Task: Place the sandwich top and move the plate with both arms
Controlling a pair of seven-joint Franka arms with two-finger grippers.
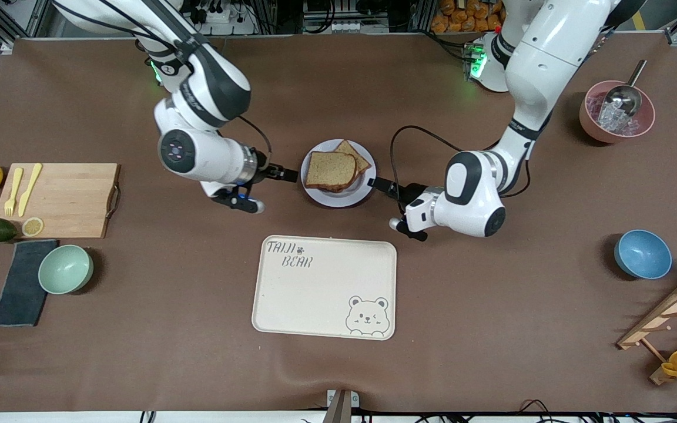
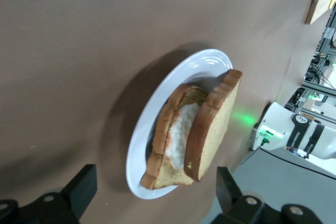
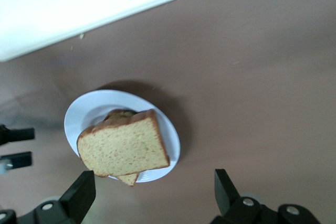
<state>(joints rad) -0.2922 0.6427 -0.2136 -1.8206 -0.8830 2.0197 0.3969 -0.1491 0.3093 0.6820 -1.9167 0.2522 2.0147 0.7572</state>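
Tray [image 1: 325, 288]: nearest the front camera, well clear of both grippers.
Left gripper [image 1: 378, 184]: fingers apart, empty, just beside the plate [image 1: 321, 197].
Right gripper [image 1: 287, 174]: fingers apart, empty, flanking the plate.
Bread slice [image 1: 331, 171]: lies on the sandwich on the plate, between the fingertips.

The sandwich top [image 1: 331, 171] covers only part of the lower bread slice [image 1: 357, 155] and part of the plate [image 1: 315, 194]. In the right wrist view, the cream tray [image 3: 79, 9] above the right hand [image 3: 152, 195] is cut off by the frame edge, its lettering blurred.
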